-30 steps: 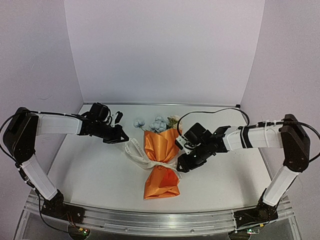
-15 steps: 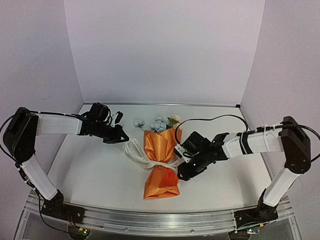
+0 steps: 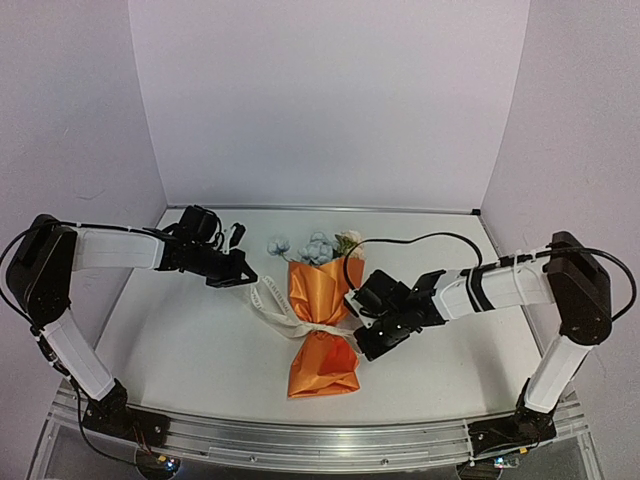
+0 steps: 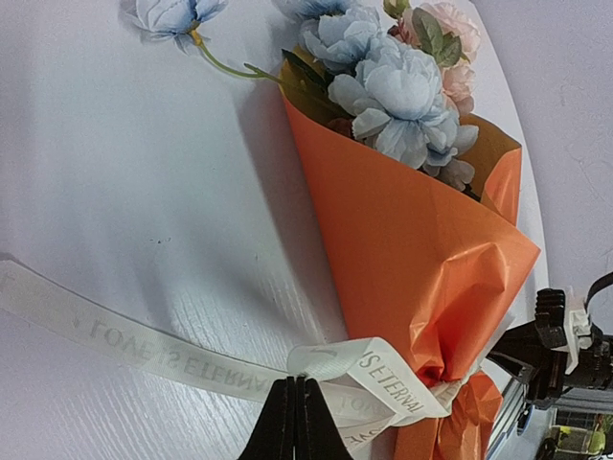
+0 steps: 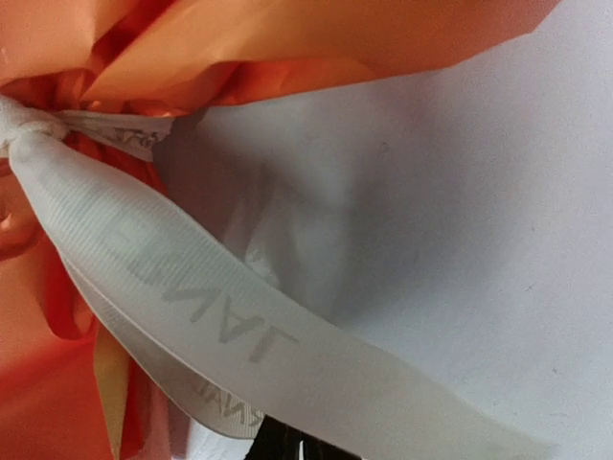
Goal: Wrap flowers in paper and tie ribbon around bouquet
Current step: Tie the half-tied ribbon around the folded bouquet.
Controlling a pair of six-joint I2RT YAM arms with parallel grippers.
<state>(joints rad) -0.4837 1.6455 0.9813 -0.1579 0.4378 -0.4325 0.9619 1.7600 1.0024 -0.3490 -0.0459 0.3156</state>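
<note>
The bouquet [image 3: 322, 325] lies mid-table, with orange paper [image 4: 412, 240] cinched at its waist. Pale blue and pink flowers [image 4: 393, 86] stick out at the far end, also seen from above as flowers [image 3: 318, 247]. The cream ribbon [image 4: 144, 345], printed with lettering, is knotted round the waist and loops off to the left. My left gripper [image 4: 295, 383] is shut on a ribbon strand just left of the knot, shown from above as the left gripper [image 3: 248, 280]. My right gripper [image 3: 362, 346] sits at the bouquet's right side. It is shut low under the ribbon [image 5: 192, 287], with its jaws mostly hidden.
The white table [image 3: 190, 340] is enclosed by lilac walls on three sides. An aluminium rail [image 3: 320, 440] with the arm bases runs along the near edge. A black cable [image 3: 410, 238] arcs above the right arm.
The right gripper has moved left and nearer, in against the bouquet's waist, and closed there on the ribbon. The left arm and the bouquet have stayed put.
</note>
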